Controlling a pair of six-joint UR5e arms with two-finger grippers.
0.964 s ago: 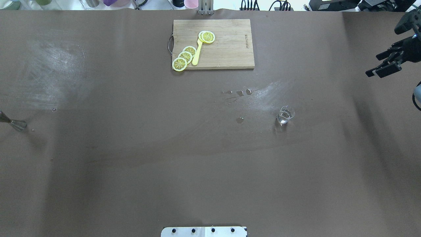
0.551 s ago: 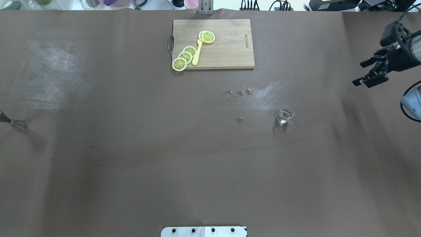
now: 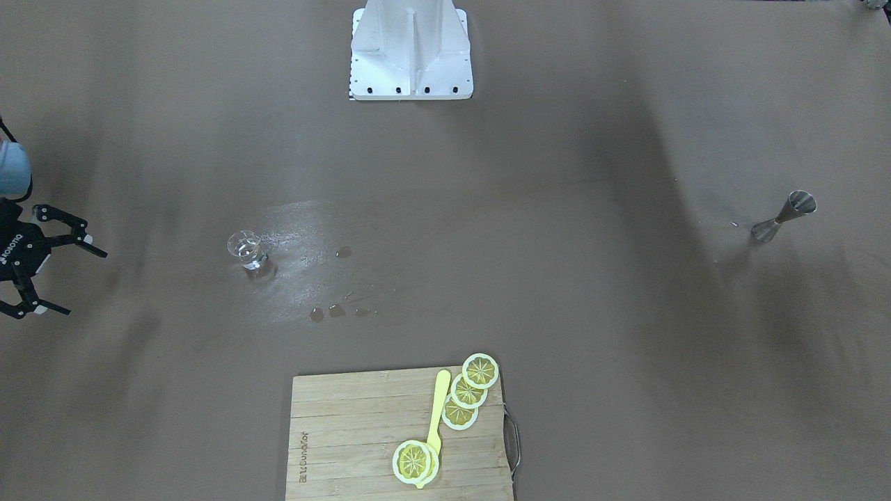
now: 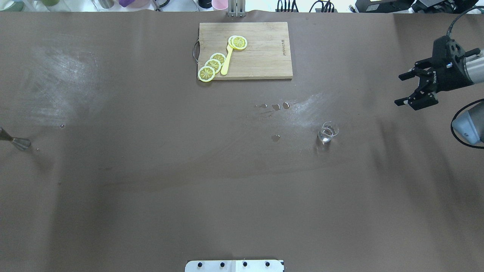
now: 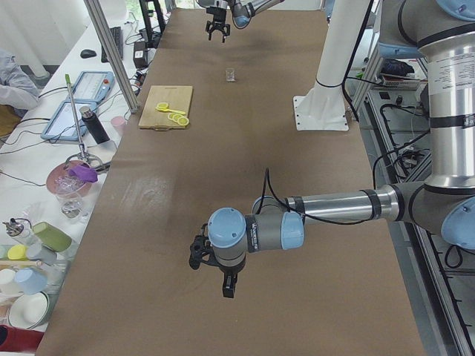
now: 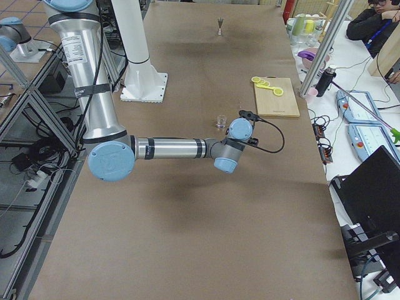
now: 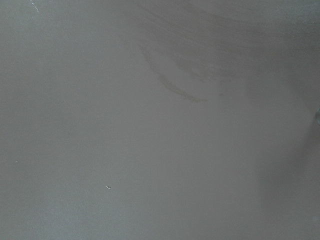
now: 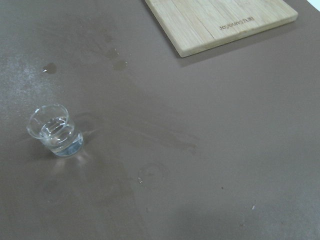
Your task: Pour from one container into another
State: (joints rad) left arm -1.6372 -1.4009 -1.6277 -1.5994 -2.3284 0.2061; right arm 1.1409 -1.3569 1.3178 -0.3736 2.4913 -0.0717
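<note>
The right pincer [image 4: 399, 90] has come further in from the desk's right edge over the last second, swinging in and turning so that its spread jaws now face across the desk [image 4: 151, 189] toward the small glass [image 4: 327, 132]. It is open and holds nothing, and it is not yet close to the glass. The wrist view on that arm has the glass in sight, low and to the left.

Nothing else has shifted. The glass stands upright where it was, with a little clear liquid in it, and a few spilled drops [image 4: 276, 107] lie just beyond it toward the cutting board [image 4: 245, 50]. The metal jigger [image 4: 20, 142] sits unmoved at the far left edge, well apart from the glass.

The left pincer [image 5: 213, 271] shows only in the side view, and it is open. Its wrist camera sees bare desk.

So this looks like the reach for the glass, with no grasp made and the pour not yet begun.
</note>
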